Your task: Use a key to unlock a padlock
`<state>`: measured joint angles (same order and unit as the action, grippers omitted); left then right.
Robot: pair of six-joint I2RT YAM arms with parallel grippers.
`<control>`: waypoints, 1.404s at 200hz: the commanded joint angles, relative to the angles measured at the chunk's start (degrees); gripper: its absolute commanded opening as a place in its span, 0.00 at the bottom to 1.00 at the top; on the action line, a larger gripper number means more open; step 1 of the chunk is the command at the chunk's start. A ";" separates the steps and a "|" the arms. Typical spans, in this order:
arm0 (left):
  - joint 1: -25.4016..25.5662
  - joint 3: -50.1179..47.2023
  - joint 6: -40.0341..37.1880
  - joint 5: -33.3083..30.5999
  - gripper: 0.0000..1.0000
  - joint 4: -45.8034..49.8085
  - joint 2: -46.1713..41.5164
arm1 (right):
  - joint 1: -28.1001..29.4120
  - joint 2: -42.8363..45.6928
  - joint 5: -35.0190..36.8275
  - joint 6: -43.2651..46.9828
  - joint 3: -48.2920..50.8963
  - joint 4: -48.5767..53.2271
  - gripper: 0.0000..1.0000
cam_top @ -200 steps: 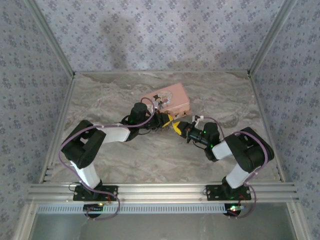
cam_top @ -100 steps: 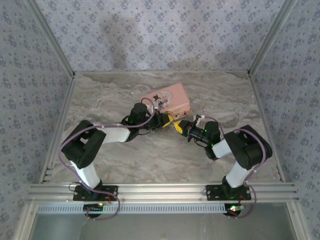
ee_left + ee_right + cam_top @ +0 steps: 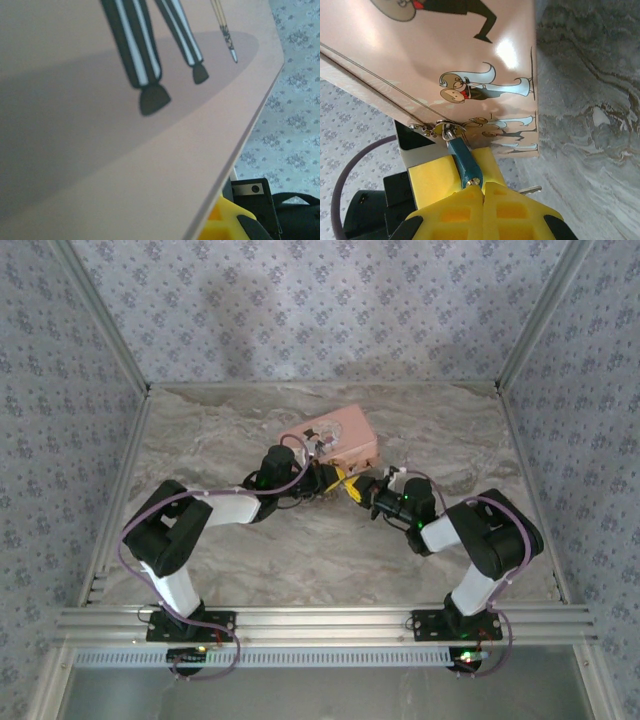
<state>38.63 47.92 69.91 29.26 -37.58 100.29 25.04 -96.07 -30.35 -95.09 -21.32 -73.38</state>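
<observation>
My jaws are pressed fully together on the right gripper point(image 3: 482, 192), the yellow fingertips meeting right at the bottom end of the padlock point(image 3: 463, 162). On the left gripper point(image 3: 337, 479) they are all but closed. One of its yellow pads point(image 3: 432, 180) lies flat against the lock's teal body, so I judge it pinches the lock and steadies it.

The padlock hangs by its small shackle point(image 3: 447, 132) from the clasp point(image 3: 427, 127) at the edge of the pink picture tin point(image 3: 445, 50), with its keyhole end turned towards my right fingertips. A thin metal sliver pokes out beside my right finger; I take it for the key point(image 3: 531, 189). The fingers hide its blade, so I cannot tell whether it is seated in the keyhole.

From above, both grippers meet nose to nose just beside the near corner of the tin, which sits on the marble table point(image 3: 590, 100) towards the back.

The step in hand, as I judge it, is seating and turning the key. To do it well I should line my right wrist up with the lock's long axis and press in gently before rotating. The turn should come from the wrist alone. My left grip has to resist that twist, so that the lock does not swing on the clasp or drag the tin
</observation>
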 commanded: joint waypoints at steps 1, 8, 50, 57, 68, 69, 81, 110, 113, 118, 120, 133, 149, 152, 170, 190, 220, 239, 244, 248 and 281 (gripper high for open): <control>6.67 2.09 -0.65 11.79 0.00 -1.62 0.43 | 1.94 -0.77 4.51 1.94 -6.01 -0.21 0.00; 7.10 2.17 -0.81 11.94 0.00 -1.33 0.50 | 2.20 -1.04 4.54 1.75 -6.71 -0.68 0.00; 8.44 2.16 0.54 13.42 0.00 -3.23 1.49 | 3.23 -1.00 4.82 2.38 -9.75 1.58 0.00; 8.48 2.25 0.49 13.54 0.00 -3.13 1.44 | 3.42 -1.02 4.77 2.48 -9.92 1.70 0.00; 8.43 2.35 0.46 13.64 0.00 -2.94 1.32 | 3.44 -0.97 4.68 2.71 -9.81 1.90 0.00; 8.41 2.35 0.48 13.64 0.00 -2.94 1.31 | 3.44 -0.97 4.64 2.71 -9.75 1.91 0.00; 8.37 2.40 0.09 13.50 0.00 -2.48 1.01 | 3.20 -1.10 4.13 3.10 -9.00 2.00 0.00; 6.67 1.19 -1.33 11.22 0.00 1.08 -0.47 | 1.84 -0.97 1.78 4.78 -5.16 2.34 0.00; 6.31 1.01 -1.44 10.92 0.00 1.50 -0.67 | 1.64 -0.96 1.32 5.01 -4.77 2.31 0.00; 5.93 0.78 -1.76 10.51 0.00 2.07 -0.92 | 1.30 -0.83 0.93 5.15 -3.82 2.36 0.02; 5.66 0.71 -1.90 10.44 0.00 2.27 -1.07 | 1.19 -0.84 0.85 5.22 -3.36 2.30 0.03; 4.44 0.20 -2.57 9.20 0.00 3.95 -1.79 | 0.31 -0.01 -0.07 6.20 -0.92 2.58 0.07; 2.93 0.24 -3.18 8.14 0.00 6.15 -2.19 | -0.74 1.94 -2.64 8.94 1.17 5.55 0.15; 2.72 0.20 -3.20 8.04 0.00 6.25 -2.20 | -0.91 2.47 -3.14 9.59 1.53 6.27 0.16; 1.93 0.54 -3.82 7.50 0.00 7.40 -2.12 | -2.45 5.82 -6.91 14.10 3.13 12.32 0.20; 1.72 1.20 -4.55 7.14 0.00 8.99 -1.79 | -4.06 12.42 -9.09 20.78 4.83 23.78 0.28; 1.69 1.21 -3.93 6.82 0.00 9.02 -1.06 | -5.10 28.29 -6.33 36.90 3.17 53.59 0.35; 1.69 1.28 -3.86 6.90 0.00 8.99 -1.06 | -4.21 38.28 0.63 48.58 -1.39 73.83 0.37; 1.66 1.37 -3.86 7.01 0.00 9.09 -1.06 | -4.04 40.17 2.19 51.02 -2.59 77.59 0.38; 1.71 1.43 -3.80 7.04 0.00 9.18 -1.06 | -3.81 41.27 3.48 53.22 -3.64 80.39 0.38; 1.63 2.18 -3.66 7.50 0.00 9.86 -1.31 | -1.04 44.23 11.41 64.42 -11.01 93.46 0.40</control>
<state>40.18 48.29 64.47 32.60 -29.21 100.49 21.85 -52.82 -27.18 -44.93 -27.55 1.10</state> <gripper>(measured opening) 0.092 0.390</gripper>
